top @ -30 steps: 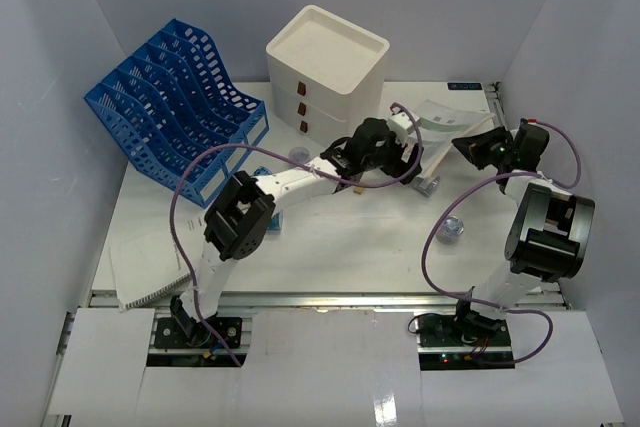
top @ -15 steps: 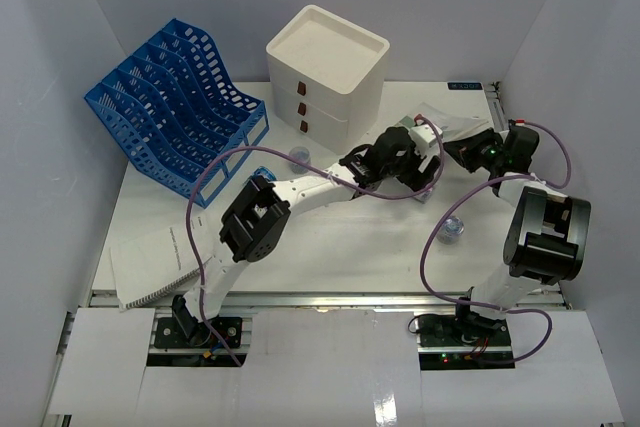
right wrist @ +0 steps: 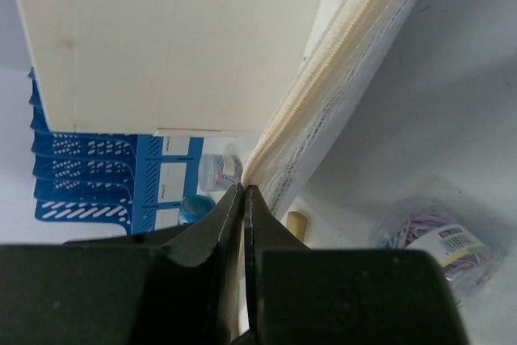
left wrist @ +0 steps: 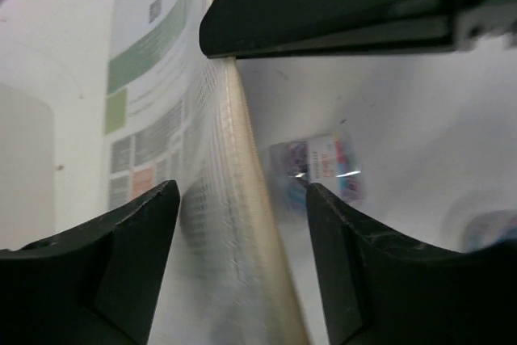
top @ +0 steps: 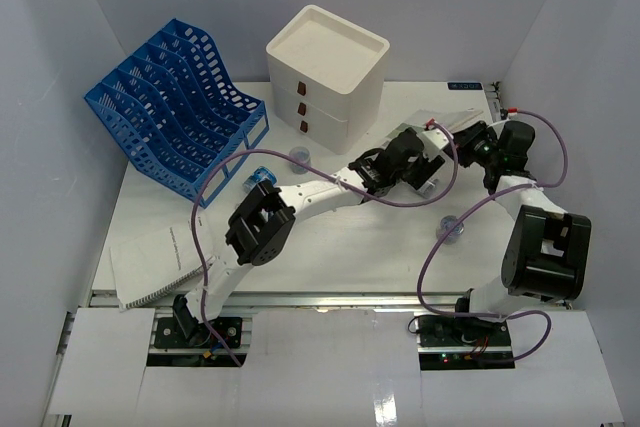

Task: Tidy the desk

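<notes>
Blue slotted plastic file rack [top: 175, 107] sits at ten o'clock on your large flat white desk [top: 340, 242], the white three-drawer box [top: 325, 72] at twelve. At two o'clock your left gripper [left wrist: 242, 199] stands spread astride the edge of the printed paper booklet [left wrist: 153, 119], and your right gripper [right wrist: 244, 191], fingers pressed together, pinches that booklet's edge.

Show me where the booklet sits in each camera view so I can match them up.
Top external: booklet right of centre, toward the back of the desk.
Left wrist: printed page left of centre, bound edge running top to bottom.
Right wrist: edge slanting from upper right down to centre.
Shared landmark: the right end effector, shut on the booklet's edge; it is the black bar across the top of the left wrist view.
</notes>
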